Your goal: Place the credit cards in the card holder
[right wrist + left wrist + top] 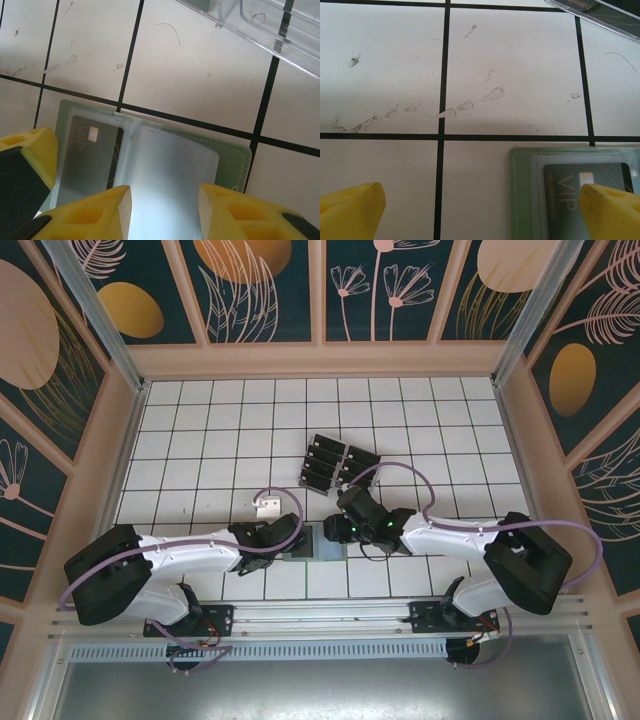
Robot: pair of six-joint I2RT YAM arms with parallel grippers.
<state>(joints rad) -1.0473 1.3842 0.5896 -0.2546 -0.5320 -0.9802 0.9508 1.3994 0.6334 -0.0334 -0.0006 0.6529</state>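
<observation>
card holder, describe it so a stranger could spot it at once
On the white tiled table, look at the near middle. The card holder lies flat and open there: sage green with clear sleeves, one holding a dark VIP card. The rack farther back is transparent, not green.

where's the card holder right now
In the top view the card holder lies open at front centre, between the left arm and right arm, just nearer than the cards.
</observation>
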